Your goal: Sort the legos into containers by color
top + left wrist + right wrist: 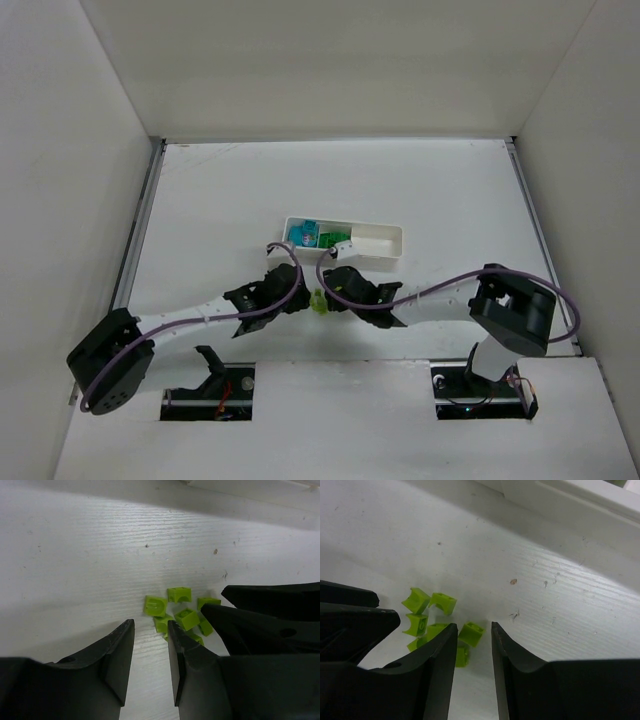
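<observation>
A small pile of yellow-green legos (319, 300) lies on the table in front of the white tray (388, 256), between my two grippers. My left gripper (298, 301) (150, 624) is open by a narrow gap with only bare table between its fingers; the pile (184, 616) sits just ahead and to the right of its tips. My right gripper (336, 296) (473, 625) is open and straddles one yellow-green brick (471, 634), with a gap still showing on the brick's right side. In the tray, cyan bricks (303, 234) fill the left container and green ones (335, 238) the middle.
The right arm's black fingers (270, 611) crowd the right of the left wrist view, and the left arm's fingers (355, 621) close off the left of the right wrist view. White walls enclose the table. The tray's near wall (570, 502) runs just beyond the pile.
</observation>
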`<state>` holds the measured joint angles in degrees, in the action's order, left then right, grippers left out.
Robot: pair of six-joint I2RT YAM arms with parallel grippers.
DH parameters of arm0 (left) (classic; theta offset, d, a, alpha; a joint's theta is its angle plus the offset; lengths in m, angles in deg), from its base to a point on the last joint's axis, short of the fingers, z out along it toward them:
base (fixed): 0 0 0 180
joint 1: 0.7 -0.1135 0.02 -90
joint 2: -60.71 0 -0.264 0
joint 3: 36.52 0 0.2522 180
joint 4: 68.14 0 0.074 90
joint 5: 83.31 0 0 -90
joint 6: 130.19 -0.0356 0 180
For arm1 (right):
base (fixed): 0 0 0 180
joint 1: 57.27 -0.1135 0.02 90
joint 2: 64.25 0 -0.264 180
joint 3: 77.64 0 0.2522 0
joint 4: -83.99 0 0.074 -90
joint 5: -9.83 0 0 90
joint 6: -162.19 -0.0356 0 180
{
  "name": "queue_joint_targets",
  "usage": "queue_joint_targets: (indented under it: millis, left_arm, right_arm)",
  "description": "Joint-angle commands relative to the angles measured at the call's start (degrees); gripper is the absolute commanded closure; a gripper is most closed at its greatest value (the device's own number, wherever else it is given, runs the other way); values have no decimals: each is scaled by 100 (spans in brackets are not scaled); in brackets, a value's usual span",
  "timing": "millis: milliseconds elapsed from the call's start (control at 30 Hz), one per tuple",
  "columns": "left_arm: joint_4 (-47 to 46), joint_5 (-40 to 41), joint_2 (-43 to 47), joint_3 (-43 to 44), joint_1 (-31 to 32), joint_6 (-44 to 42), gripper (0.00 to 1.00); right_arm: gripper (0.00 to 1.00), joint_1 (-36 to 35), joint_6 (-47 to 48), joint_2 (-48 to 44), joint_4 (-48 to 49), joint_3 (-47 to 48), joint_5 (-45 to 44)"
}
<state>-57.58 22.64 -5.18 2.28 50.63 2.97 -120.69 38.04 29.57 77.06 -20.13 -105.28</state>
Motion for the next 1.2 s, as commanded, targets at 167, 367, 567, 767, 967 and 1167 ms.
queue_joint_targets:
  millis: [167,367,567,767,967,1167]
  left_arm:
    - [-400,137,-64,-43,83,-53,68]
    - [-409,189,-284,27,162,-167,67]
    - [-444,488,-389,71,171,-281,67]
    - [-673,497,-574,124,197,-457,67]
    - [-717,506,-662,133,162,-510,67]
    - [-805,497,-767,159,136,-580,68]
  right_arm:
    - [68,71,-118,128,-76,187,-144]
    - [74,62,-135,49,-86,170,-205]
    - [76,264,-66,-1100,-120,-41,-407]
    - [75,1255,242,-2007,-129,-191,-390]
    - [74,2127,391,-1737,-129,37,-302]
    - [73,2444,436,-1253,-33,248,-206]
